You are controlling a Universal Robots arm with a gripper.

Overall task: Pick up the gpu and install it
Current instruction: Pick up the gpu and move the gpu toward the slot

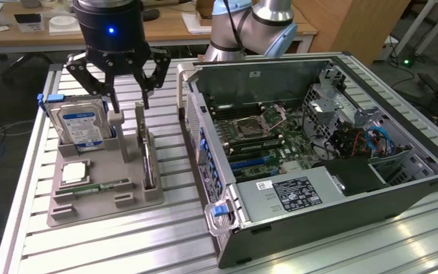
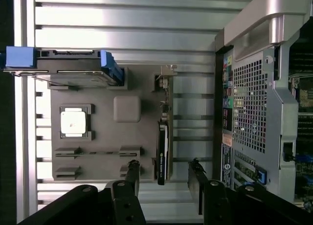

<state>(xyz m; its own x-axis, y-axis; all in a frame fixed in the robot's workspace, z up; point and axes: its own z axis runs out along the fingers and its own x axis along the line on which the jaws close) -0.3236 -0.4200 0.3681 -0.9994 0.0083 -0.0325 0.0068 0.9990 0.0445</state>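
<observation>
Heads up on where your claw [image 1: 129, 105] is at: it's hanging wide open over the back end of the grey tray [image 1: 105, 165], with nothing in it. From the exterior view the two fingers [image 1: 113, 103] dangle just above the tops of the parts, not touching anything as far as I can tell.

The gpu [image 1: 147, 157] is parked in the tray, standing on its long edge in a slot along the side nearest the computer case [image 1: 310, 217]. My guess is it's stood up like that so a thin edge sticks up for the claw to pinch. Flat on the table [image 1: 128, 245] there'd be nothing to get hold of.

Check the wrist view and the setup makes sense: the gpu [image 2: 162, 151] runs as a dark strip right down the gap between the fingers, so the jaws line up across its thin side rather than its length. The silvery bracket end sits at the far end of the slot.

The hard drive [image 1: 82, 127] stands upright just beside the claw on the exterior view's left, close enough that I'd watch that finger. The processor chip [image 1: 74, 171] lies flat and the memory stick [image 1: 97, 187] stands on its long edge further along the tray, well out of the way.

The case lies on its side with the panel off and the motherboard [image 1: 264, 142] facing up. Nothing's installed yet, so I'd call this the very start of the pick.
</observation>
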